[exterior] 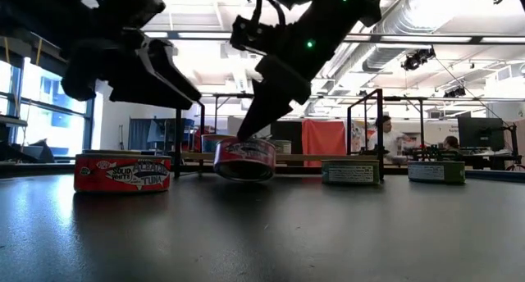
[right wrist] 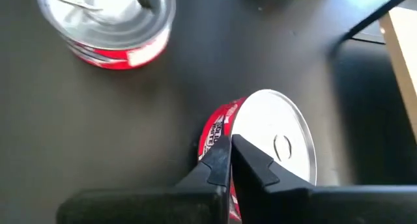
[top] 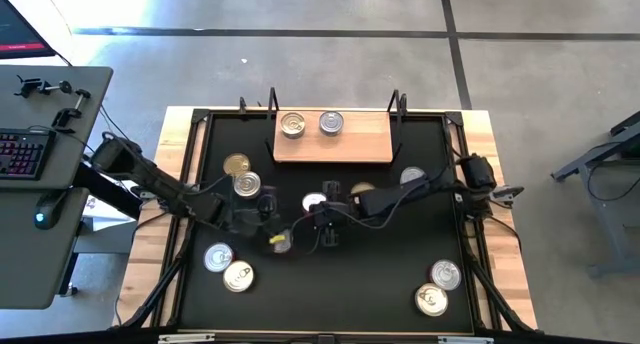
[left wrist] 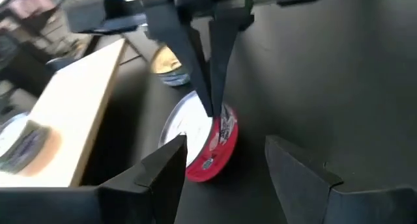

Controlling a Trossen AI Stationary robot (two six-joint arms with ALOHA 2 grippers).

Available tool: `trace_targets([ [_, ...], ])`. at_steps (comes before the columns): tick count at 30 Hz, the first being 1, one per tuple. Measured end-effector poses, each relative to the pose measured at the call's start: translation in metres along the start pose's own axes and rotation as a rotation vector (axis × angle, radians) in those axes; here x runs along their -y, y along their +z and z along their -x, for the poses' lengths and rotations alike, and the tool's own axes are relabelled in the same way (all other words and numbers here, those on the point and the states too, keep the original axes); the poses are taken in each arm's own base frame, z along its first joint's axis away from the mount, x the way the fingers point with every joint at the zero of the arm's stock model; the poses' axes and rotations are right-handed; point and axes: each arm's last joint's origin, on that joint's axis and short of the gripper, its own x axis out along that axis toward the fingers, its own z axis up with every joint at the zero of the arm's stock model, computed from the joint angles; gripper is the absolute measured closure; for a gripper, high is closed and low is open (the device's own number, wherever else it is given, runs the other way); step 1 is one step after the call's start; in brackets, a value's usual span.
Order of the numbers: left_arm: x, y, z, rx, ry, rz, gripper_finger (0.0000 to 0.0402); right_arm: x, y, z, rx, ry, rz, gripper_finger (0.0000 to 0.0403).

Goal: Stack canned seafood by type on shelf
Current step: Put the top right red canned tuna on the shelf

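Mid-mat: right gripper (right wrist: 231,149), fingers pressed together, tipping red-labelled tin (right wrist: 260,146) on edge; left gripper (left wrist: 225,162) spread alongside. Best closed squarely across rim before lifting toward shelf (top: 333,144).

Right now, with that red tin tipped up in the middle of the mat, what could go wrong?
1. The right pincer is shut and only pressing on the rim of the tilted red tin; such a thin hold could slip and drop it.
2. The open left pincer sits just short of the same tin, so the two arms might bump.
3. Another red tin lies nearby and could get knocked.
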Motion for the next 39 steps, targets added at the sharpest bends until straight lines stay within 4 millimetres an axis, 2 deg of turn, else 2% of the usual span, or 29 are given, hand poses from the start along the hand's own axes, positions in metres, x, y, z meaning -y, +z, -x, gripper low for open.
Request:
trace_targets([
  [5, -0.004, -0.012, -0.015, -0.033, -0.023, -0.073, 0.0202, -0.007, 0.003, 0.002, 0.033, 0.009, -0.020, 0.0402],
  [12, 0.001, -0.029, -0.040, -0.078, -0.014, -0.099, 0.0202, -0.006, 0.007, 0.002, 0.067, 0.008, -0.070, 0.0402],
  [19, 0.007, -0.028, -0.054, 0.011, 0.028, -0.124, 0.0202, -0.006, 0.007, 0.002, 0.070, 0.004, -0.072, 0.0402],
  [26, 0.008, -0.029, -0.056, 0.022, 0.034, -0.130, 0.0202, -0.005, 0.006, 0.003, 0.058, -0.004, -0.075, 0.0403],
  [32, 0.005, -0.032, -0.061, 0.048, -0.142, -0.056, 0.0202, -0.010, 0.007, 0.039, 0.028, -0.080, -0.115, 0.0403],
  [39, -0.019, -0.020, -0.083, -0.128, -0.273, -0.015, 0.0235, -0.056, -0.003, 0.067, 0.063, -0.225, -0.151, 0.0403],
])
